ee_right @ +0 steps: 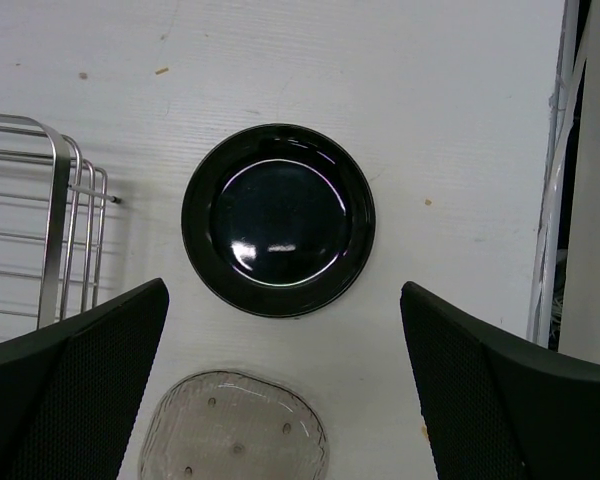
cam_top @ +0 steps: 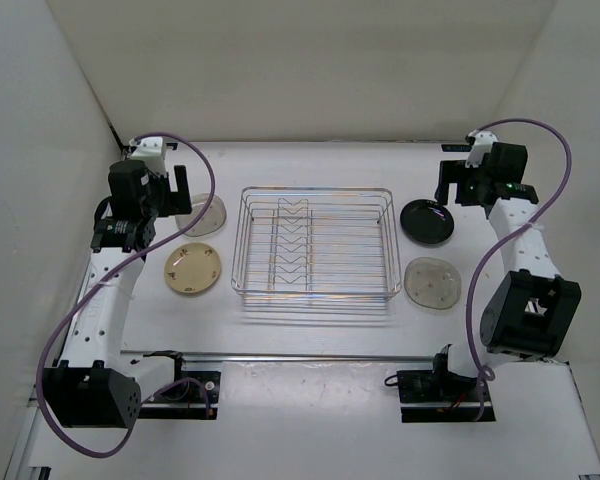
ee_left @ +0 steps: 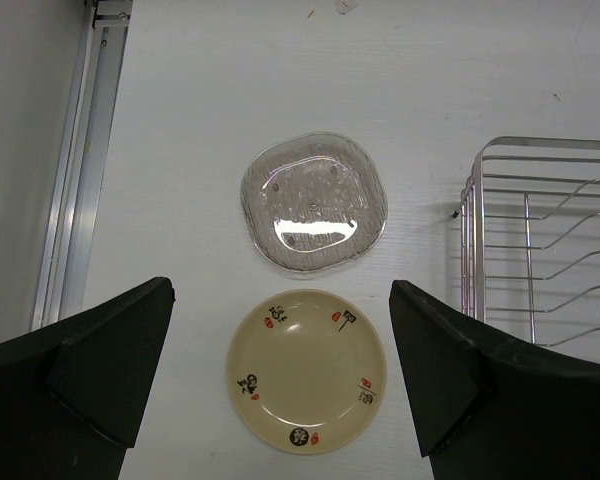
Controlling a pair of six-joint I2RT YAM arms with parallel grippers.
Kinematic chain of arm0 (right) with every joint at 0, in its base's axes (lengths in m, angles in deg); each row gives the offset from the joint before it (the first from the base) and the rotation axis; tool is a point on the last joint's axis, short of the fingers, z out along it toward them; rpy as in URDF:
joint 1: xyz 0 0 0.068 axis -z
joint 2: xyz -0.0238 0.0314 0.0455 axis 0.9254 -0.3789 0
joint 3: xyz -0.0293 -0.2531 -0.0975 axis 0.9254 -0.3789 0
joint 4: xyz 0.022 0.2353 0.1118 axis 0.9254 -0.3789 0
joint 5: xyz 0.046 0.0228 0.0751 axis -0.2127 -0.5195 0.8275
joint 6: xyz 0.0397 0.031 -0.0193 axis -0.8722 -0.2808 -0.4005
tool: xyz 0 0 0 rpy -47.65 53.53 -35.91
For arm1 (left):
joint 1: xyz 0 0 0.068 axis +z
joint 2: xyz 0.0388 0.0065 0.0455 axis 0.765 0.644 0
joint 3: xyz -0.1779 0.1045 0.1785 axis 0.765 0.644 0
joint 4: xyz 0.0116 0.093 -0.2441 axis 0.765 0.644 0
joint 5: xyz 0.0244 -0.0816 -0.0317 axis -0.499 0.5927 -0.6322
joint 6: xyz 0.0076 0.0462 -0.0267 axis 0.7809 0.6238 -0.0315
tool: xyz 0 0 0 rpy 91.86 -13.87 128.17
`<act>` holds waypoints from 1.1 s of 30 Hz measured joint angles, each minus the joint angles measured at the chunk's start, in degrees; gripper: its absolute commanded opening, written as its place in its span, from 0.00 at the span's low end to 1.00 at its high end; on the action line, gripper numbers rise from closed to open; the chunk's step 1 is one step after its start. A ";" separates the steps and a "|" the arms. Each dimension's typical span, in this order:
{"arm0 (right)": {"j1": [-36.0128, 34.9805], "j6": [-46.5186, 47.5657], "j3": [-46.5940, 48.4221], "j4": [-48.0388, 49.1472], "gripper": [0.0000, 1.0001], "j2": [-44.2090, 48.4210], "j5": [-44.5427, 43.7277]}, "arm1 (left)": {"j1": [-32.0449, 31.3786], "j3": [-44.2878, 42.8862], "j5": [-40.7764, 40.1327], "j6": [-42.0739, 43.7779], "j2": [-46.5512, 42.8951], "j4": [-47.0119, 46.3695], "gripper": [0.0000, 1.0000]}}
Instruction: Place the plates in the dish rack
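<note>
Nearest the arm bases, just past the metal rail (cam_top: 310, 357), the cream plate (ee_left: 305, 370) lies flat on the white table (cam_top: 310, 335) to the left of the dish rack (cam_top: 320, 292), and the right clear plate (cam_top: 432, 283) lies flat on the rack's other side; the cream plate carries small red and black marks around its well that look like characters, too small to read, and no brand or label shows anywhere; the rack sits mid-table between the two pairs of plates, empty, its zigzag dividers (cam_top: 292, 245) running near to far; farther back lie the left clear plate (ee_left: 313, 200), just beyond the cream one and apart from it, and the glossy black plate (ee_right: 278, 220), just beyond the right clear one; the left gripper (ee_left: 280, 292) hangs over its two plates with fingers spread wide and nothing between them; the right gripper (ee_right: 285, 288) hangs likewise over the black plate, wide and empty; all four plates look stiff and light, the black glaze likely slick, the clear pair possibly brittle if glass, though I cannot tell the material; each lies flat with a low rim, so the only hold is probably the rim edge, one finger worked under the lip and one on top, pinched firmly yet gently, then tilted upright to drop between two dividers.
</note>
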 measured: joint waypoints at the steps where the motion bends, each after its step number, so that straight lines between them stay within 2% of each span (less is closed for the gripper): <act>1: 0.15 -0.07 0.00 0.04 1.00 -0.20 0.13 | 0.00 0.17 0.09 0.00 -0.07 0.04 1.00; 9: 7.69 -1.57 0.00 0.57 1.00 -6.84 4.85 | 0.37 0.68 1.11 0.00 -0.50 0.11 1.00; 16: 12.26 -2.84 0.15 -0.04 1.00 -10.49 13.16 | 0.42 0.94 2.03 -0.02 -0.52 0.11 1.00; 23: 14.08 -3.76 0.44 -0.20 1.00 -15.17 20.90 | 0.42 1.16 2.82 0.00 -0.85 0.11 1.00; 28: 14.21 -4.09 0.48 -0.22 1.00 -17.29 23.19 | 0.42 1.18 3.02 -0.02 -0.87 0.11 1.00; 33: 14.19 -4.04 0.55 -0.20 0.95 -19.50 24.61 | 0.42 1.20 3.23 -0.02 -1.03 0.11 1.00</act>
